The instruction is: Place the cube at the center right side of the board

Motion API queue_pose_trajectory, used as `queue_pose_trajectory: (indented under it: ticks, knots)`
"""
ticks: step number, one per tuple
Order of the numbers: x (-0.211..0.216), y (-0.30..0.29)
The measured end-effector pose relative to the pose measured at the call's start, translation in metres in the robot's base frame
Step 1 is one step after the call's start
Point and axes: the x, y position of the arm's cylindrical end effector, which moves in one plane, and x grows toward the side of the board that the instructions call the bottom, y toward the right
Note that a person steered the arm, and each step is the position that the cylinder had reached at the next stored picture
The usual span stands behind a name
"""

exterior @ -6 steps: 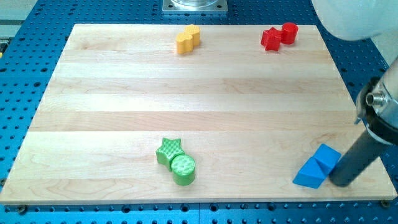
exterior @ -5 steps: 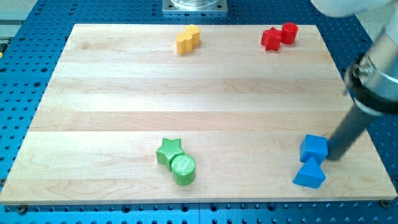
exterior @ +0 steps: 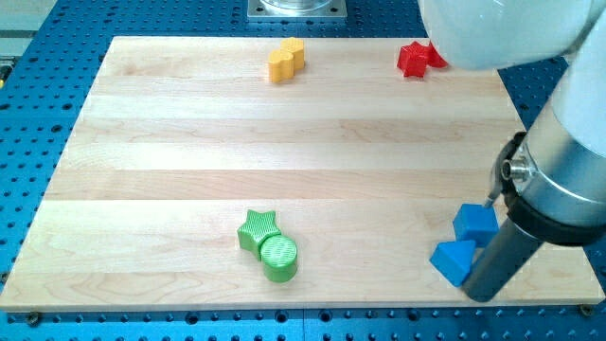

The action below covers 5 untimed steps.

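Observation:
A blue cube (exterior: 474, 224) sits near the board's lower right. A blue triangular block (exterior: 453, 260) lies just below and to the left of it, touching it. My tip (exterior: 481, 296) is at the bottom right of the board, right beside the triangular block and below the cube. The rod and arm rise up to the right and hide part of the board's right edge.
A green star (exterior: 258, 229) and a green cylinder (exterior: 279, 258) touch at the bottom middle. Two yellow blocks (exterior: 285, 59) sit at the top middle. A red star (exterior: 413, 59) is at the top right, with the arm partly covering what is beside it. The wooden board (exterior: 189, 142) lies on a blue perforated table.
My tip moved from the cube's right side down to the lower right of the triangular block. The triangular block shifted left. The cube stayed about where it was. The arm now hides part of the red cylinder.

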Motion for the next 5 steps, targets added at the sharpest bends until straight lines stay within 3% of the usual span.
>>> queue_pose_trajectory:
  ticks: [1, 3, 4, 5]
  knots:
    - [-0.063, 0.025]
    - [-0.143, 0.025]
    - [-0.083, -0.027]
    - [-0.134, -0.037]
